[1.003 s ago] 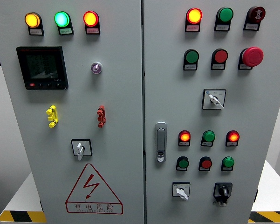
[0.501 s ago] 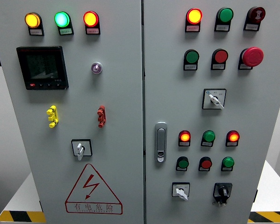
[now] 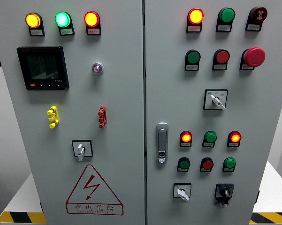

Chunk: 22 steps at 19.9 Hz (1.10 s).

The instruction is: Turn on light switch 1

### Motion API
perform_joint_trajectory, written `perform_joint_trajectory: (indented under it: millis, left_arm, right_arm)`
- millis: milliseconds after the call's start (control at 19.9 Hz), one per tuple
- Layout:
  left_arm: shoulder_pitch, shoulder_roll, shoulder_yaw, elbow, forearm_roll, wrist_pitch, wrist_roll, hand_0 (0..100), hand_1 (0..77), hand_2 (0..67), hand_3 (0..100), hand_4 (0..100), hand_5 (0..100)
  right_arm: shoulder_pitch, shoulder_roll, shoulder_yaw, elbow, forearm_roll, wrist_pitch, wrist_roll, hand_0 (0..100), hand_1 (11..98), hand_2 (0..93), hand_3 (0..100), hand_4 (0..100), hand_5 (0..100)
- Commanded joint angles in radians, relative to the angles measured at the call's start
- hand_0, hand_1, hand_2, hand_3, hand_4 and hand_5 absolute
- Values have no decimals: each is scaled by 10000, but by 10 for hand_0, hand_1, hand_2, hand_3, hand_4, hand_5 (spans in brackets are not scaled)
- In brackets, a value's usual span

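Hands are not showing in the head view, so reaching is not yet under way. Which selector on the grey metal control cabinet (image 3: 122, 140) is light switch 1 is unclear; possibly the white-handled rotary selector (image 3: 81, 149), awaiting an approach and turn.

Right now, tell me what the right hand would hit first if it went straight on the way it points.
I cannot say: neither hand nor arm shows in the head view, so no pointing direction is visible. Only the cabinet front with its lamps, buttons and rotary switches fills the picture.
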Motion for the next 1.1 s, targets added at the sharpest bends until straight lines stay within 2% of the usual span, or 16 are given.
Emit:
perform_joint_trajectory:
  millis: [0,50,100,201,251,301,351,501,602,652,752,903,953,1053]
  left_arm:
    - [-104,322,39,-621,-6,15,-180,0,440,397,736,874,634]
    - [-195,628,69,-790,-21,137,-211,0,450,401,742,885,645]
    - [-318,814,191,-913,-21,412,-211,0,459,407,748,893,657]
    - [-777,1090,727,-960,-97,1513,-211,0,478,414,755,904,680]
    - [-1052,1365,988,-945,-189,2126,-181,0,491,416,757,919,701]
    - [-1344,1550,1233,-930,-402,2785,-120,0,508,416,772,934,728]
    - [-1514,1552,1311,-960,-556,3080,-104,0,514,416,779,941,739]
    - [-1745,1399,1159,-1128,-589,3129,-88,0,534,420,805,965,761]
    - [-1837,1170,930,-1404,-589,3114,-58,0,537,424,815,970,767]
    - [-1929,1108,883,-1526,-589,3069,-58,0,541,425,819,973,770]
    - [-2083,985,867,-1757,-589,2885,79,0,550,425,830,983,775]
    - [-2144,724,623,-2308,-558,2166,570,0,564,423,844,996,793]
    - [-2144,723,607,-2492,-558,1951,662,0,566,424,846,997,794]
    - [-2190,693,607,-2555,-558,1887,770,0,555,423,845,994,788]
  right_arm:
    - [0,2,6,-5,0,0,-1,0,195,0,196,193,105]
    - [0,2,-9,10,0,0,-1,0,195,0,196,193,105]
    - [0,-14,-9,-5,0,0,-1,0,195,0,196,193,105]
    - [0,2,6,-5,0,0,-1,0,195,0,196,193,105]
    - [0,2,-9,10,0,0,-1,0,195,0,196,193,105]
    - [0,2,-9,10,0,0,-1,0,196,0,196,193,105]
    - [0,2,-9,10,0,0,-1,0,197,0,196,193,106]
    - [0,2,-9,10,0,0,-1,0,196,0,196,193,106]
    - [0,2,-9,-5,0,0,-1,0,196,0,196,193,105]
    - [0,2,-9,10,0,0,-1,0,192,0,196,193,106]
    - [0,2,-9,10,0,0,-1,0,194,0,196,193,105]
    - [0,2,6,-6,0,0,-1,0,195,0,196,193,105]
    - [0,-14,6,10,0,0,-1,0,195,0,196,193,105]
    - [0,2,6,-6,0,0,-1,0,196,0,196,193,106]
